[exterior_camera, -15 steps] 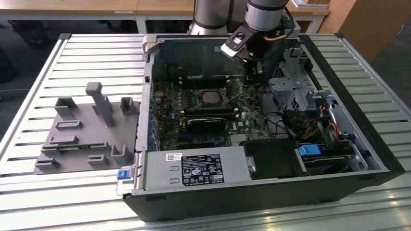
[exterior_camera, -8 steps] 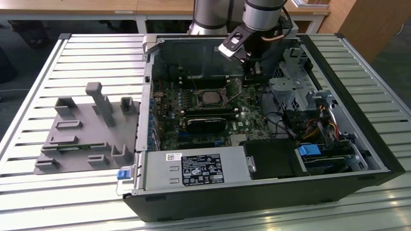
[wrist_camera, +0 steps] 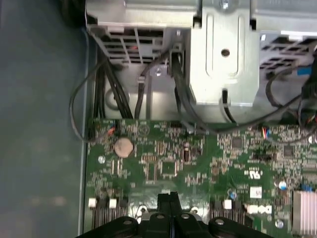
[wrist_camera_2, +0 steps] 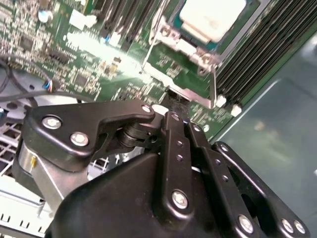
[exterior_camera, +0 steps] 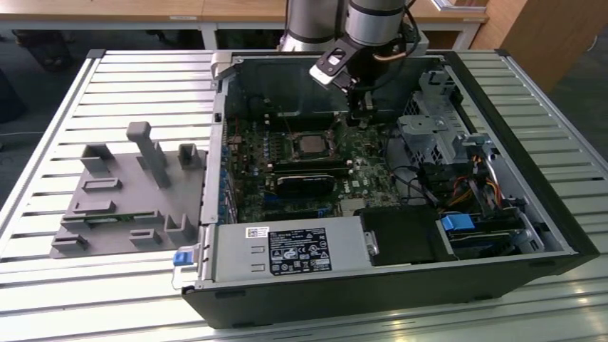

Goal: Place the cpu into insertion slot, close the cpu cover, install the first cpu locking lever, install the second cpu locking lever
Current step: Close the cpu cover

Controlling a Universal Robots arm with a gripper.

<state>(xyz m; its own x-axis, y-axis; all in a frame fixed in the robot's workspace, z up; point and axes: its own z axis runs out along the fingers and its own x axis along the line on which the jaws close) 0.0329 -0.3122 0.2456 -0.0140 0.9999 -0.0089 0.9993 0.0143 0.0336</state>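
Black gripper (wrist_camera: 170, 198) low over the green motherboard (wrist_camera: 208, 148), cpu (wrist_camera_2: 213, 17) seated.
The gripper's matte, bolted linkage arms end in jaws pressed together just above the motherboard's edge, beside the socket. The cpu, a flat pale-metal square, lies in the motherboard's socket, ringed by the thin silvery cpu cover (wrist_camera_2: 171, 34).

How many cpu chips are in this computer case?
1. The cpu sits in the middle of the motherboard; the arm covers part of the board, so another could be hidden.
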